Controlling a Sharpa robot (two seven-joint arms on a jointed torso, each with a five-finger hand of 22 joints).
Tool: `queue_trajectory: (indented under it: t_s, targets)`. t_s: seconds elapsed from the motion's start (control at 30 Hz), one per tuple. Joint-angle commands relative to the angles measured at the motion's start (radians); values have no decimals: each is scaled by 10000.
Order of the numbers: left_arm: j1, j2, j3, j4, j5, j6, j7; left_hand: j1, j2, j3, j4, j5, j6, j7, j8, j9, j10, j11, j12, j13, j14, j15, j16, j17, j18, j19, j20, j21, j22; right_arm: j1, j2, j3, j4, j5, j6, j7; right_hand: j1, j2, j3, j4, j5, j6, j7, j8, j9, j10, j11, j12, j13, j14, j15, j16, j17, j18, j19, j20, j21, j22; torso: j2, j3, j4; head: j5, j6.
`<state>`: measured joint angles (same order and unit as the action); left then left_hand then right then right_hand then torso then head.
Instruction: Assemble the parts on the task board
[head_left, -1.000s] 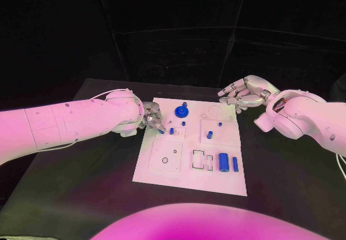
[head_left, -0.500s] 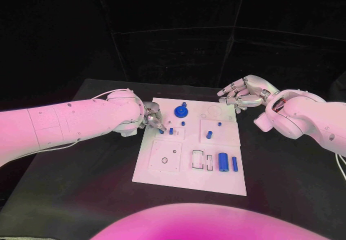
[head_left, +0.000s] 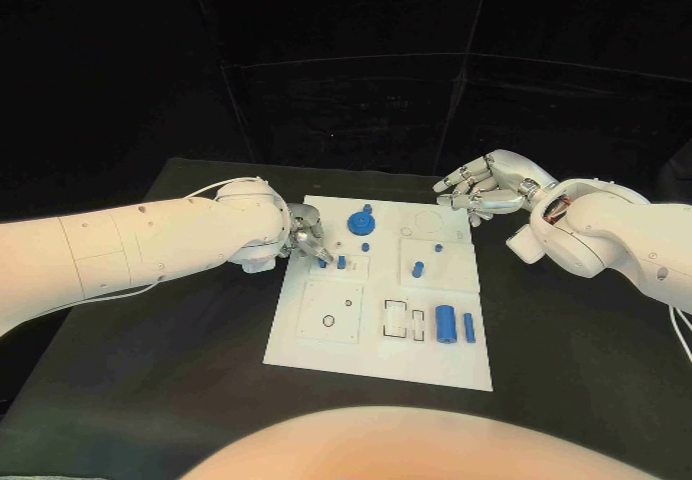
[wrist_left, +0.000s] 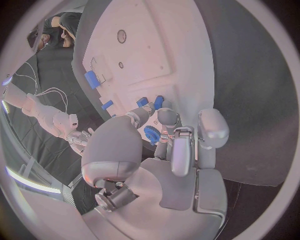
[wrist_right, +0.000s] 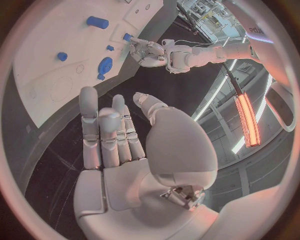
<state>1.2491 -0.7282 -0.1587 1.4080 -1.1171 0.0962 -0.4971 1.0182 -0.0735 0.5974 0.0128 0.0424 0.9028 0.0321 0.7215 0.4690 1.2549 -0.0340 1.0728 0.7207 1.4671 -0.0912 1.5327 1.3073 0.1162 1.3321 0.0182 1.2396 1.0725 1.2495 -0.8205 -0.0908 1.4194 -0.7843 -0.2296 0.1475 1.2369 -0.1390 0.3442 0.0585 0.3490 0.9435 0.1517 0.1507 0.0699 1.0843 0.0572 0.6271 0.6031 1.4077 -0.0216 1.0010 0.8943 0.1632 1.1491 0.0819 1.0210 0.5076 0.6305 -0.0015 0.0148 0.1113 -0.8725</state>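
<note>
On black table (head_left: 173, 400), flat white rectangular task board (head_left: 433, 365), small blue cylinders (head_left: 447, 323)

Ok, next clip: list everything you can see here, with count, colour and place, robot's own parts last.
table: one, black, under everything.
task board: one, white plate, middle of the table, with raised square panels and slot outlines.
round knobbed part: one, blue, far end of the board.
long parts: two, blue, side by side at the board's near right.
small parts: several, blue, scattered over the board's far half; exact count unclear.
left hand: one, silver, at the board's far-left edge, fingertips by small blue parts; whether it pinches one is unclear.
right hand: one, silver, open, above the board's far-right corner, holding nothing.
</note>
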Motion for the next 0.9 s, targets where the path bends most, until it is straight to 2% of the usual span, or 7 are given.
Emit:
queue_trajectory:
  t_s: [0.03,0.3,0.4,0.5,0.57,0.83,0.9]
  targets:
    - [-4,21,-1,-21,65,133,-1,-139,-40,-42,88,48,64,-13,46,12,7,-53,47,-12,868,-52,48,1820,-95,60,-18,50,7,18,-4,8,25,-8,53,86,-57,72,-25,57,57,-62,-4,66,5,-38,39,53,-9,17,33,-34,9,137,55,43,-60,-9,-11,0,14,-1,-1]
    - [-4,-62,0,-54,142,-155,-5,-1121,-592,-1172,715,40,37,80,40,9,-66,25,18,-130,847,-4,11,1730,-87,25,-2,-26,-73,18,-3,8,13,-8,45,94,-57,72,-25,57,57,-62,-4,66,5,-38,39,53,-9,17,33,-34,9,137,55,43,-60,-9,-11,-8,9,-19,-1]
    - [-5,-124,1,-53,389,-512,101,-1325,-744,-1719,951,39,-637,268,-404,-199,-402,170,-320,-682,829,93,-23,1647,-77,-26,50,-112,-179,18,-1,8,7,-8,45,96,-57,72,-25,57,57,-62,-4,67,5,-38,39,53,-9,17,33,-35,7,137,54,43,-61,-11,-9,-7,11,-22,-1]
    - [-5,-165,1,-47,607,-762,209,-1239,-751,-2132,1090,54,-1353,514,-909,-470,-854,393,-753,-1339,825,252,-31,1625,-83,-58,166,-172,-247,18,2,8,2,-8,45,97,-62,70,-28,64,58,-66,-3,68,5,-41,41,55,-15,11,34,-56,-14,141,47,43,-78,-37,-6,-5,12,-26,-1]
    - [-5,-204,2,-26,736,-955,313,-1145,-678,-2374,1202,51,-1781,650,-1224,-661,-963,506,-801,-1440,824,365,-31,1621,-83,-67,257,-197,-270,17,6,8,-4,-8,46,97,-62,70,-28,64,58,-66,-3,68,5,-41,41,55,-15,11,34,-56,-14,141,47,43,-78,-37,-5,-9,12,-26,-1]
    - [-2,-423,7,111,1259,-1580,965,-726,-428,-2965,1494,50,-1672,775,-1317,-899,-1201,626,-886,-1701,792,493,-80,1491,-2,-182,436,-373,-484,17,17,7,-26,-8,60,87,-62,70,-28,64,58,-66,-3,68,5,-41,41,55,-15,11,34,-56,-14,141,47,43,-78,-37,-6,-10,9,-46,-1]
    - [1,-481,8,133,1471,-1814,1406,-456,-374,-3070,1470,62,-1501,777,-1227,-917,-1404,651,-1001,-1767,677,505,-283,1035,124,-501,473,-815,-1075,17,18,7,-32,-8,62,86,-62,71,-28,69,60,-70,-2,69,4,-43,41,57,-20,14,35,-47,-2,140,50,44,-80,-38,-7,-8,13,-56,-1]
